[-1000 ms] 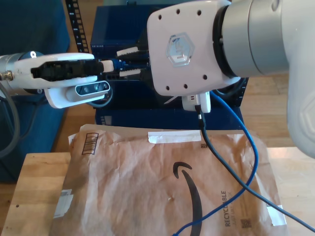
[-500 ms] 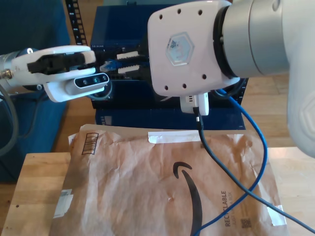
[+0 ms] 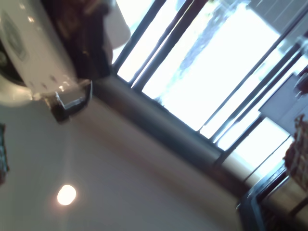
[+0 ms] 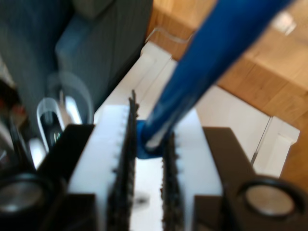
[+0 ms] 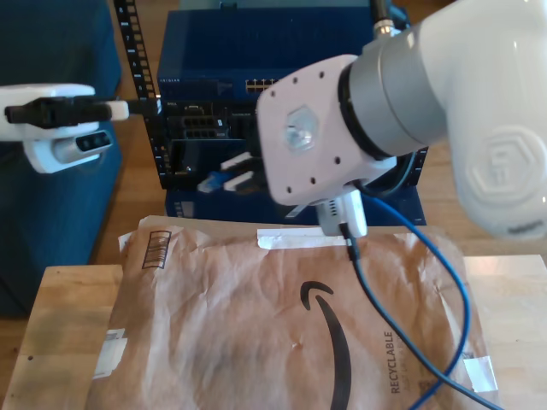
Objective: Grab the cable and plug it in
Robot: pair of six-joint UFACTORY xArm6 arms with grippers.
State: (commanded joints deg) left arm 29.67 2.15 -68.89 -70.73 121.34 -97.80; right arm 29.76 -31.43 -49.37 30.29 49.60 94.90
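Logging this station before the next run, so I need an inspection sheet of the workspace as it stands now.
Surface: wooden table, mostly under a brown paper mailer.
Job's things: blue cable, its plug held before the rack, not yet inserted.
Clutter: nothing seen besides the mailer.
Grippers: my second gripper shut on the cable; another gripper at the exterior view's left, open.
Cables: black wire crossing the mailer.
Surroundings: wood floor.

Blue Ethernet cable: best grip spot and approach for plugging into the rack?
Likely just behind the plug, where the boot stiffens the cable. Close the pads across it from both sides, so the plug juts free toward the rack. My second gripper is clamped on it that way.
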